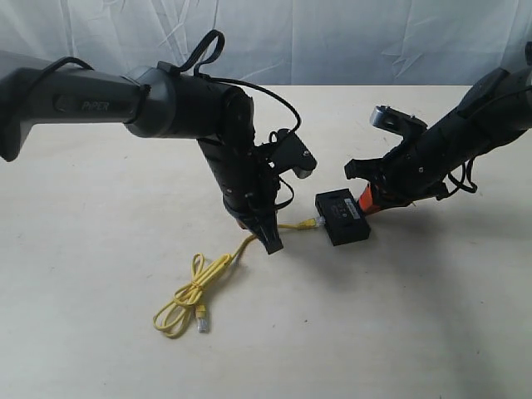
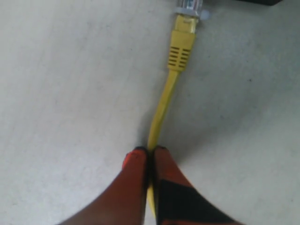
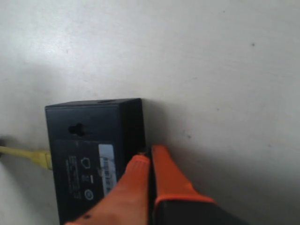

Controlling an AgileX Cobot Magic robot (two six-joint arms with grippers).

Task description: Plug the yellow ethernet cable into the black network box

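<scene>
- A pale beige table [image 1: 100, 349] stands before a creased white cloth backdrop [image 1: 332, 41], and the black network box [image 1: 342, 218] lies flat near the table's middle.
- The yellow ethernet cable [image 1: 212, 274] runs in loose loops to the box's side. It looks thin, light and limp, so it would likely buckle if pushed far from its end.
- The left gripper [image 2: 149, 152] is clamped on the cord behind the clear plug [image 2: 187, 9]. The stiffer ribbed boot [image 2: 180, 49] would probably steer better.
- The right gripper [image 3: 149, 157], jaws together, is at the box's far side. The box looks light and might otherwise slide.
</scene>
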